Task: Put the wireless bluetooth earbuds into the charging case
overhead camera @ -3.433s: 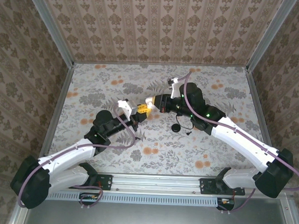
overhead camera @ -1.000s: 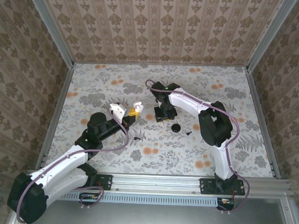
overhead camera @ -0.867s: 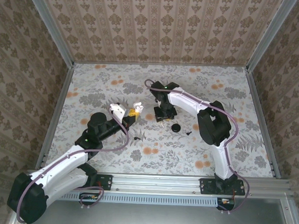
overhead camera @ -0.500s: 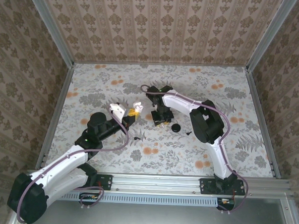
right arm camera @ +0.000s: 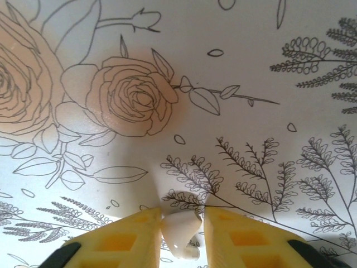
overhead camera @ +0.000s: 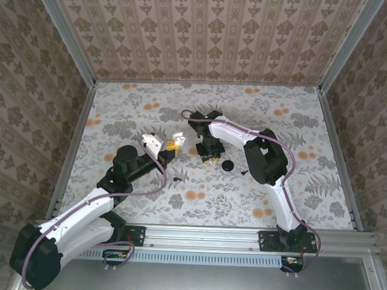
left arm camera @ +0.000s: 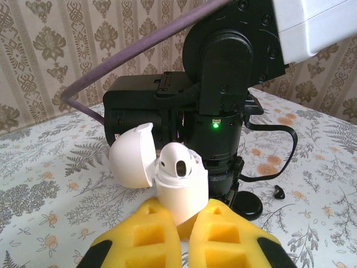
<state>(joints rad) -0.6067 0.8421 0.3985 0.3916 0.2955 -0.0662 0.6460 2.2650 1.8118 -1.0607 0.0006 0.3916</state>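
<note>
The left gripper's jaws clamp the charging case lid-open, ready for loading, while the right gripper's jaws pinch a small white piece.

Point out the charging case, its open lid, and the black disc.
charging case (left arm camera: 179, 191): left wrist view, lower body front.
open lid (left arm camera: 132, 159): left wrist view, domed outer shell.
black disc (left arm camera: 250, 205): left wrist view, top face.

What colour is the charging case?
White; the charging case shows best in the left wrist view.
</note>
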